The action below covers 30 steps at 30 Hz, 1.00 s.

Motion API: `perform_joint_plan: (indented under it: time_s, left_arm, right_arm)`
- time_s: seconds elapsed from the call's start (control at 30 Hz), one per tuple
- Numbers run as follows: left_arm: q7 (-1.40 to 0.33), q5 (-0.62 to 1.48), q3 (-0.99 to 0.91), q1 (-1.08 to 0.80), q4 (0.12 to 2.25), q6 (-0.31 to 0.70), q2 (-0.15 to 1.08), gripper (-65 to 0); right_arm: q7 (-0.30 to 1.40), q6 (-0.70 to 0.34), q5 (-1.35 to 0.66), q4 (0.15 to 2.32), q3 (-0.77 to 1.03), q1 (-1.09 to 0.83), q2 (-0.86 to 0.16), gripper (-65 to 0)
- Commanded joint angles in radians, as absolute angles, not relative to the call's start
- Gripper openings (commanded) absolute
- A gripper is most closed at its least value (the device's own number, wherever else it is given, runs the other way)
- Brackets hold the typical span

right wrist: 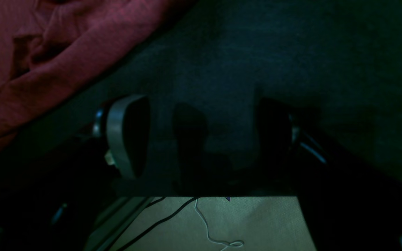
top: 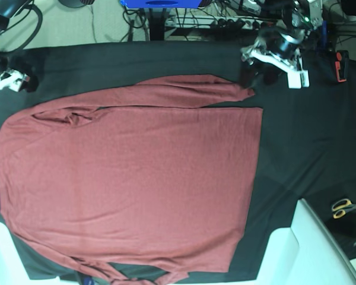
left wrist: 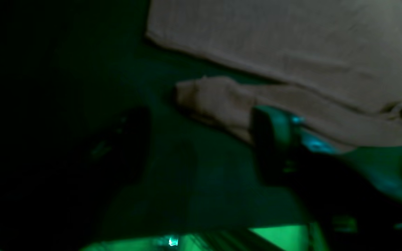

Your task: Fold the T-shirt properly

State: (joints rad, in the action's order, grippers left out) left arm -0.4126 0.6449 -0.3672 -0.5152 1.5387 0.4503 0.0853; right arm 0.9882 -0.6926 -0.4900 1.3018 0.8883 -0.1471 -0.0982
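With the T-shirt [top: 130, 184] spread flat across the black tablecloth [top: 296, 148], its long axis runs along the tabletop and one sleeve cuff [top: 243, 91] lies just beside the left gripper [top: 255, 74], jaws wide, holding nothing. Right gripper [right wrist: 201, 136] hangs wide and empty by the shoulder. One shirt, two grippers.

Left hand [top: 258, 74]: black fingers on a white-and-silver mount. Right hand [right wrist: 201, 136]: one grey-rimmed finger [right wrist: 126, 136], the other dark, both rounded paddles.
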Motion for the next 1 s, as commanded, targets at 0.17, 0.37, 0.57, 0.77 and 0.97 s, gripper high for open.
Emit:
perform_joint_plan:
  time_s: [0.17, 0.37, 0.57, 0.77, 0.97]
  left_arm:
    - [-0.407, 0.760, -0.358, -0.443, 1.420, 0.486, 0.117, -13.5]
    - [-0.407, 0.760, -0.357, -0.392, 1.323, 0.486, 0.104, -16.9]
    - [-0.407, 0.760, -0.300, -0.363, 1.279, 0.486, 0.090, -16.9]
    - [-0.404, 0.760, -0.232, -0.358, 1.277, 0.484, 0.088, -16.9]
    - [-0.403, 0.760, -0.236, -0.358, 1.277, 0.484, 0.093, -17.1]
  right_arm:
    - [0.980, -0.698, -0.503, 1.319, 0.891, -0.142, -0.116, -20.1]
    - [0.974, -0.698, -0.503, 1.319, 0.891, -0.142, -0.116, -20.1]
    - [0.970, -0.698, -0.503, 1.314, 0.892, -0.134, -0.117, -20.1]
    - [0.969, -0.698, -0.503, 1.313, 0.898, -0.090, -0.116, -20.1]
    - [0.926, -0.698, -0.498, 1.150, 0.974, 0.022, -0.133, -20.1]
